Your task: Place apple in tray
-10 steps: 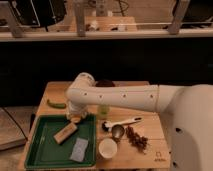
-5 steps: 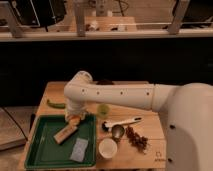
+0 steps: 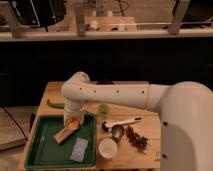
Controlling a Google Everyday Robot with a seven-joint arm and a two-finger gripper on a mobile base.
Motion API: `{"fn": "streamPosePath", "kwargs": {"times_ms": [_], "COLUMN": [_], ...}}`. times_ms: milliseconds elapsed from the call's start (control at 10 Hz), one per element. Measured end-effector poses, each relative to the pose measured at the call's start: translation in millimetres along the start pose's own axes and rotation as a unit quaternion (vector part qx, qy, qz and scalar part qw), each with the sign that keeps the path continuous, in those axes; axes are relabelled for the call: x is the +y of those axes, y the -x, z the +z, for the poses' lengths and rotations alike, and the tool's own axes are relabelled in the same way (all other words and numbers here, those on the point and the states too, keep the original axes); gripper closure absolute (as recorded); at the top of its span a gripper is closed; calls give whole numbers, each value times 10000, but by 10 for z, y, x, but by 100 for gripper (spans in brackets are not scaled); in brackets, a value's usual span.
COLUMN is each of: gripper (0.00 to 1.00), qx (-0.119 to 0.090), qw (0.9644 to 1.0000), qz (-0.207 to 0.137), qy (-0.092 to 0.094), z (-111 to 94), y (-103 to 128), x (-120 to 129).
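Note:
My gripper (image 3: 72,120) hangs from the white arm over the far side of the green tray (image 3: 42,152). It is shut on a small orange-yellow apple (image 3: 74,124), held above the tray. The apple appears right at the upper end of a tan block (image 3: 63,134) lying in the tray. The arm's wrist hides most of the gripper.
A grey packet (image 3: 79,148) lies in the tray. On the wooden table are a green pepper (image 3: 56,104) behind the tray, a small green round thing (image 3: 103,110), a measuring spoon (image 3: 120,125), a white cup (image 3: 107,147) and red dried chilies (image 3: 137,139).
My gripper has shifted slightly left and down with the apple, still over the tray. Nothing else has moved.

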Motion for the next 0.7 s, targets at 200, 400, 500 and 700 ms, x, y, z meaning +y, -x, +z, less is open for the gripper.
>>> {"fn": "streamPosePath", "kwargs": {"times_ms": [200,400,500,700], "gripper": [96,96,96,95], "qx": [-173,-366,-437,-549], "qw": [9998,9990,9984,9969], "qz": [85,217,302,468], "qy": [6,110,179,319], "z": [19,48,58,60], "y": [61,114,127,127], "x": [18,45,72,159]}}
